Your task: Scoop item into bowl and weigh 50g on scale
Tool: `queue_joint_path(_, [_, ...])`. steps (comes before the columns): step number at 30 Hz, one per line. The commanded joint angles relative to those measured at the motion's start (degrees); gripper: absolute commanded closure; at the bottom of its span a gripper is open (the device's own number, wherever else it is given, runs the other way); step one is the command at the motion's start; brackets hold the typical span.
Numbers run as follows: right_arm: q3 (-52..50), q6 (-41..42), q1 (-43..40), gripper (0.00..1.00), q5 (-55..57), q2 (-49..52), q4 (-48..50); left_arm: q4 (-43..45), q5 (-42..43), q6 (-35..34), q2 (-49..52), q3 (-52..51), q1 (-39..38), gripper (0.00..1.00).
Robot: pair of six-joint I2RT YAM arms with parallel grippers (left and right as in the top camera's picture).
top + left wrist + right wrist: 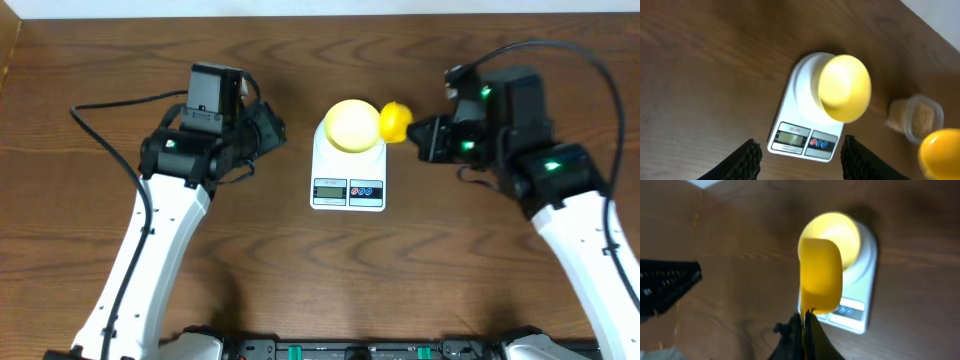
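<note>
Lying near-to-far — the scale (348, 170) points its display (329, 189) nearward.

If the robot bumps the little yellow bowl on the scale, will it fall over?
Probably slides first: the bowl looks like light, smooth plastic. It nearly fills the scale platform, so a hard nudge might tip it off.

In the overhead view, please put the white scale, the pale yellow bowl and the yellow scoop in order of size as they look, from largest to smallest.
1. white scale
2. pale yellow bowl, about as wide as the scale's platform
3. yellow scoop, smallest, though mostly its cup shows
</note>
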Motion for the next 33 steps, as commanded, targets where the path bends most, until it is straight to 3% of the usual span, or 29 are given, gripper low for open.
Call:
queue_joint_path(1, [6.0, -6.7, -2.8, 0.99, 1.5, 0.0, -4.8, 0.3, 5.2, 11.1, -3.1, -0.1, 0.2, 0.46])
queue_joint_path(8, [8.8, -8.5, -6.4, 0.99, 1.5, -0.1, -7.5, -5.1, 6.6, 18.9, -3.5, -0.1, 0.0, 0.46])
queue_joint_path(11, [8.8, -10.3, -7.3, 0.99, 1.5, -0.1, -8.5, -7.3, 6.6, 22.2, -3.5, -0.1, -1.2, 0.31])
queue_joint_path(15, [8.8, -11.3, -7.3, 0.99, 1.8, -0.1, -9.7, -8.5, 6.5, 22.9, -3.5, -0.1, -3.7, 0.26])
queue_joint_path(16, [8.8, -11.3, -7.3, 0.99, 2.0, -0.1, -9.7, -8.6, 6.5, 23.5, -3.5, -0.1, -4.5, 0.18])
queue_joint_path(20, [8.8, -13.5, -7.6, 0.99, 2.6, -0.1, -8.9, -8.7, 4.6, 24.5, -3.5, -0.1, -7.8, 0.14])
queue_joint_path(21, [8.8, -13.9, -7.8, 0.99, 2.6, -0.1, -8.7, -8.9, 3.0, 24.9, -3.5, -0.1, -8.9, 0.01])
queue_joint_path(33, [8.9, -14.7, -9.8, 0.99, 2.2, -0.2, -11.0, -9.9, 0.1, 26.9, -3.5, -1.3, -18.2, 0.00])
